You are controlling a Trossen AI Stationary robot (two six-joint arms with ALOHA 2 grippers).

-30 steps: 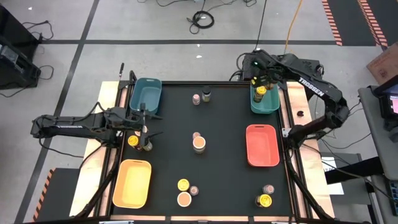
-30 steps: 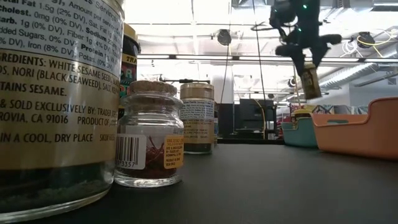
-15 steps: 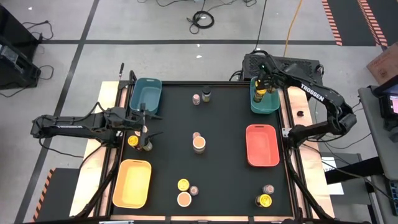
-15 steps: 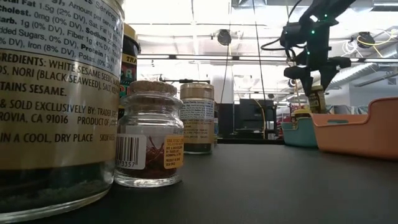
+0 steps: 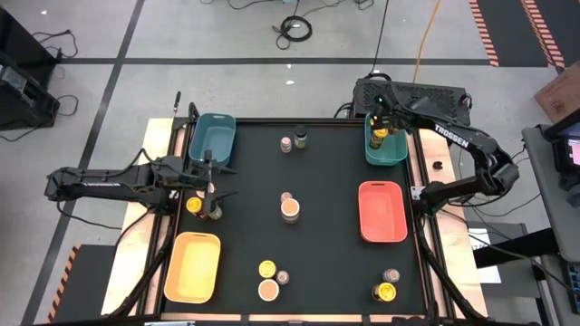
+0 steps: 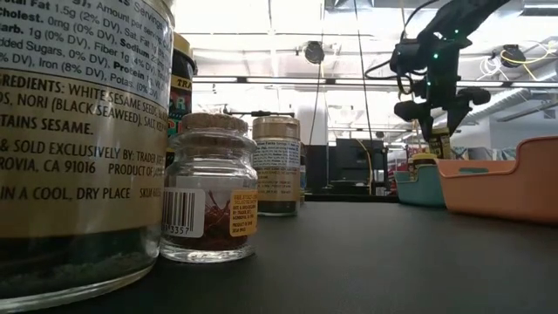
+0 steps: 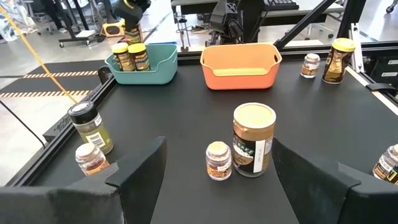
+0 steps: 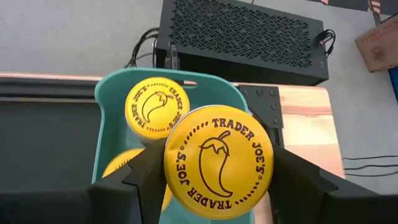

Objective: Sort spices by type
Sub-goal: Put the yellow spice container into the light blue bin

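Note:
My right gripper (image 5: 379, 128) is over the teal tray (image 5: 395, 154) at the table's far right, shut on a yellow-lidded spice jar (image 8: 217, 160). Two more yellow-lidded jars (image 8: 157, 107) stand in that tray below it. My left gripper (image 5: 220, 181) waits open at the left edge, holding nothing. A yellow-lidded jar (image 5: 193, 206) and a dark-lidded jar (image 5: 214, 213) stand beside it. Ahead of its fingers a tan-lidded jar (image 7: 254, 138) and a tiny pinkish-lidded jar (image 7: 218, 160) stand at mid-table. More jars stand on the far and near parts of the table. My right gripper pinches the yellow-lidded jar between its two fingers, one on each side of the body below the lid's rim (image 8: 173, 177); the lid hides the pads. The fingers (image 6: 427, 112) slant down from above. The jar's body (image 6: 441, 141) hangs lid up, just above the tray.
An orange-red tray (image 5: 381, 211) lies at the right, a yellow tray (image 5: 192, 265) at the near left and a second teal tray (image 5: 213, 139) at the far left. Large jars (image 6: 78, 148) stand close before the low camera.
My right gripper has sunk toward the teal tray with the yellow-lidded jar still in its fingers, so the jar now hangs close above the tray's rim. The left arm has kept still.

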